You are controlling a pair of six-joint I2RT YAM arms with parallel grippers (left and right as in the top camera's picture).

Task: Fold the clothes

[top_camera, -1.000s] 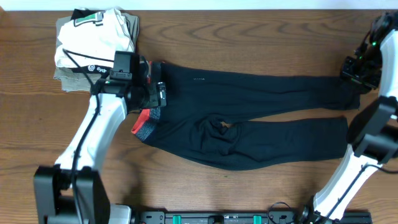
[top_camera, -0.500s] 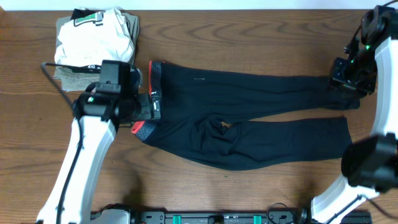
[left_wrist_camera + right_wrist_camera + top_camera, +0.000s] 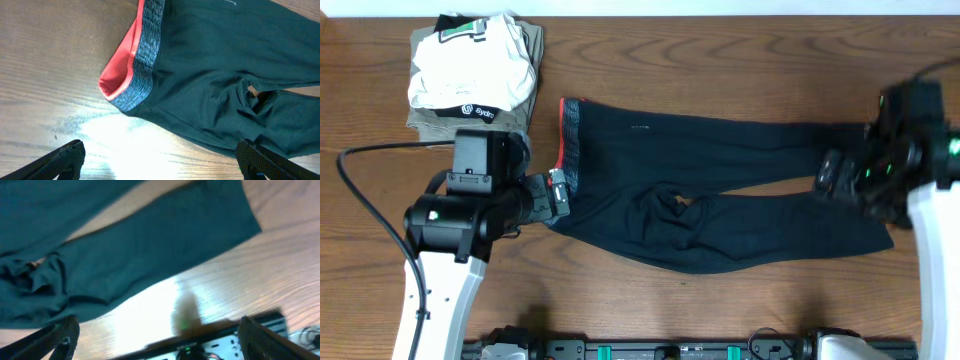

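Observation:
The clothes, long black pants [image 3: 720, 150], lie spread flat across the wooden table with the legs running right. Their grey waistband [image 3: 570, 135] with a red edge is at the left. My left gripper [image 3: 558, 192] hovers just off the waistband's near corner, open and empty. In the left wrist view the red lining [image 3: 117, 80] and grey band [image 3: 146, 65] lie above the open gripper [image 3: 162, 162], with bare wood between its fingers. My right gripper [image 3: 835, 180] hangs over the leg ends, open and holding nothing. Its wrist view shows a black leg [image 3: 150, 245] above the gripper [image 3: 160, 340].
A stack of folded garments [image 3: 470, 75], white on olive, sits at the back left corner, just behind my left arm. The table's front edge with a black rail [image 3: 670, 350] runs along the bottom. Bare wood lies in front of the pants.
My right gripper has opened, let go of the far leg end and moved toward the front over the near leg. My left arm has drawn back off the waistband, which now lies flat.

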